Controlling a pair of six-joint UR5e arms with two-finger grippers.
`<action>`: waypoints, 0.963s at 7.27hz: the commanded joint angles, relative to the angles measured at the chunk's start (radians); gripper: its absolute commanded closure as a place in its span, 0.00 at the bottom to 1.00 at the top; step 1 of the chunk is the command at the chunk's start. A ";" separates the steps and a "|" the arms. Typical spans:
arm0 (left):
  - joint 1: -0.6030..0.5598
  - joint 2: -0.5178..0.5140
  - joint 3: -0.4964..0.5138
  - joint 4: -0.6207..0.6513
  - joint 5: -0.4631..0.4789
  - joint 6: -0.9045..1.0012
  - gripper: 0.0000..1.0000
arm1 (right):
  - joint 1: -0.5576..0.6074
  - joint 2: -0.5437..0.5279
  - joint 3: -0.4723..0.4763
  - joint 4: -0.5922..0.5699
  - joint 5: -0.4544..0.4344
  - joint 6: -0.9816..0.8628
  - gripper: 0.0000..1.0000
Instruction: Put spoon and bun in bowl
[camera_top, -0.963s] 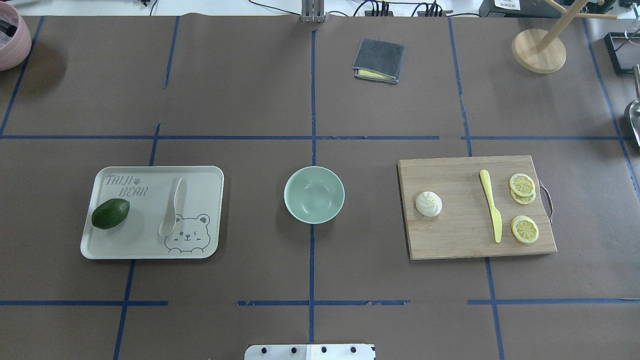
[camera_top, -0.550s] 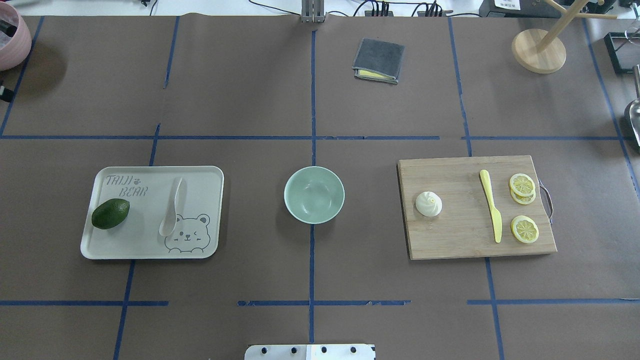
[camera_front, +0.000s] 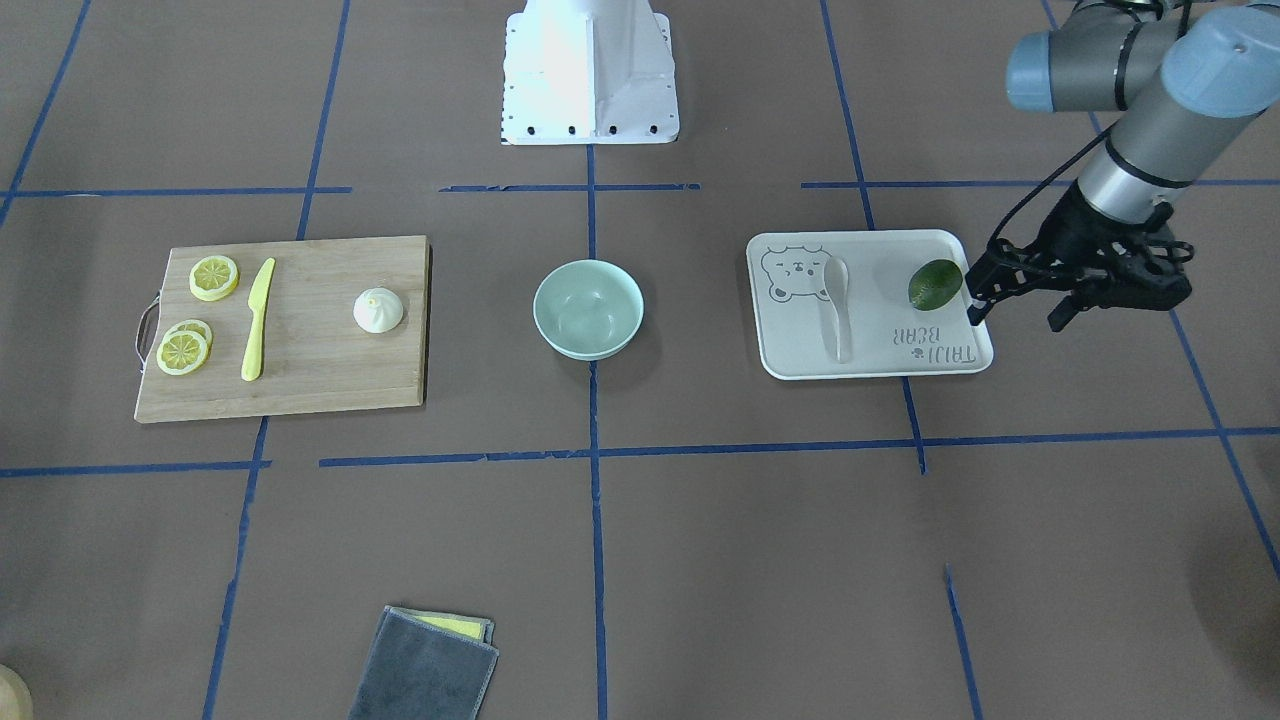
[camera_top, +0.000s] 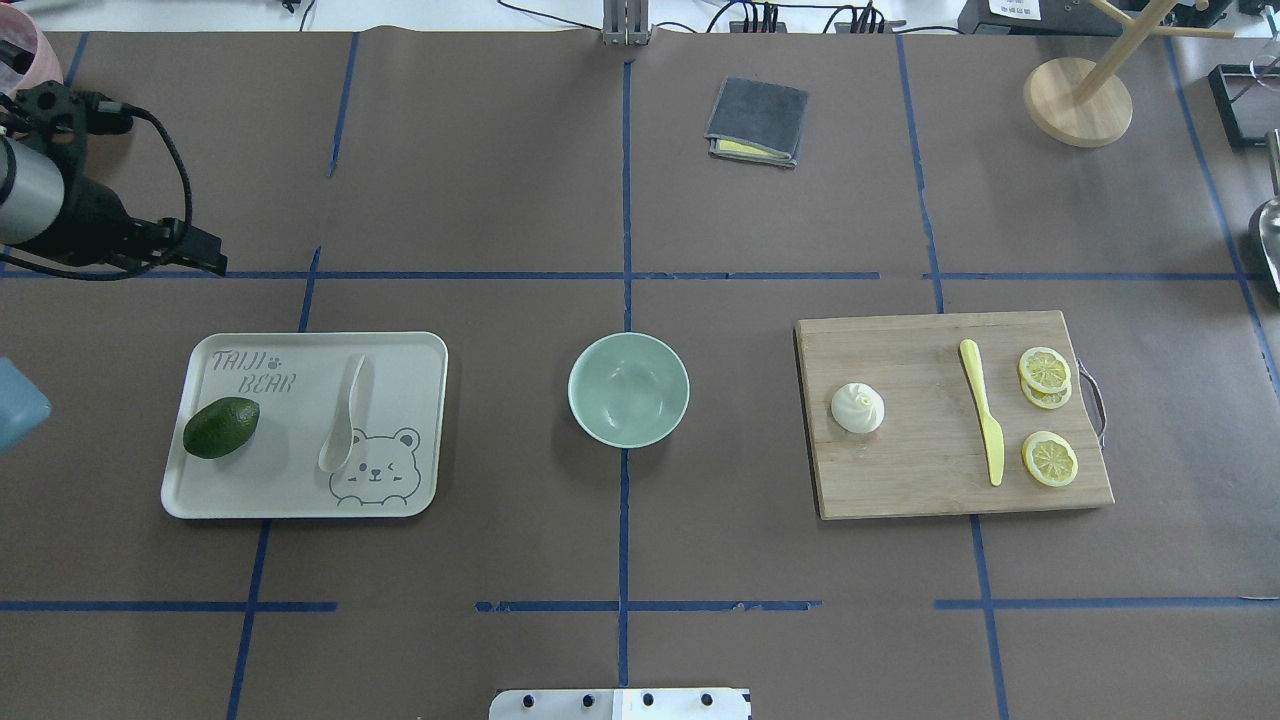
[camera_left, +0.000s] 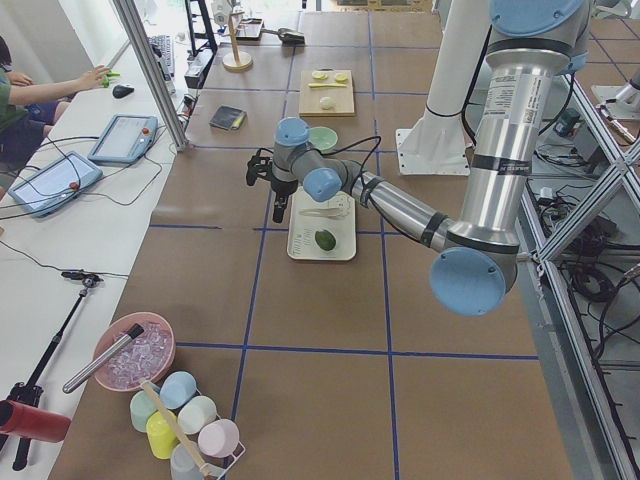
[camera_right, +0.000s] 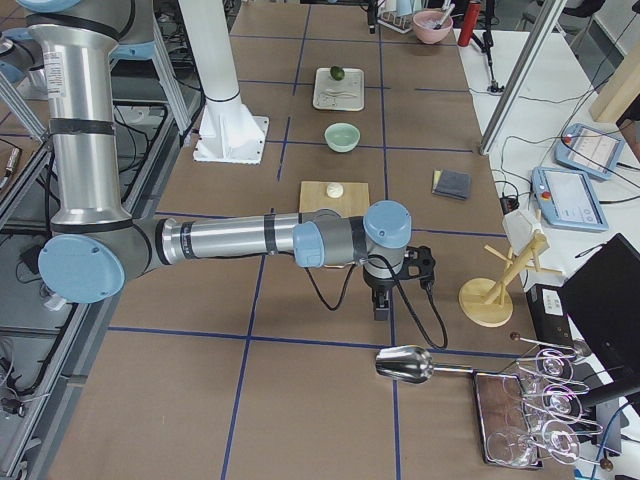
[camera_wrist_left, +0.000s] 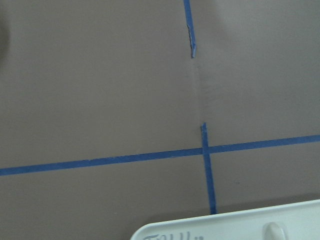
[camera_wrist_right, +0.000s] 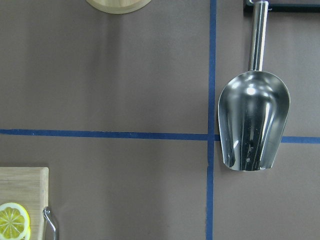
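Observation:
The pale spoon (camera_top: 340, 425) lies on the white bear-printed tray (camera_top: 290, 480), next to a dark green avocado (camera_top: 221, 427). The white bun (camera_top: 857, 407) sits on the left part of the wooden cutting board (camera_top: 920, 480). The mint-green bowl (camera_top: 628, 388) stands empty at the table's middle. My left gripper (camera_front: 1015, 312) hovers open and empty just beyond the tray's far left corner; in the overhead view it (camera_top: 213, 262) shows past the tray. My right gripper (camera_right: 385, 300) shows only in the exterior right view, off the board's right; it is open and empty.
A yellow knife (camera_top: 982, 410) and lemon slices (camera_top: 1048, 458) lie on the board. A grey cloth (camera_top: 757, 120) lies at the back. A wooden stand (camera_top: 1077, 100) and a metal scoop (camera_wrist_right: 252, 120) are at the far right. A pink bowl (camera_top: 20, 50) is at the back left.
My left arm has come into the overhead view from the left edge and now hangs beyond the tray's far left corner. The spoon, bun and bowl have not moved.

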 joint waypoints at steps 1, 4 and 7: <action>0.142 -0.041 0.014 -0.013 0.121 -0.195 0.00 | -0.012 0.001 0.003 0.033 0.002 0.055 0.00; 0.271 -0.075 0.052 -0.013 0.211 -0.318 0.04 | -0.012 0.001 0.002 0.033 0.002 0.057 0.00; 0.297 -0.100 0.110 -0.015 0.214 -0.317 0.16 | -0.018 0.004 0.005 0.036 0.029 0.081 0.00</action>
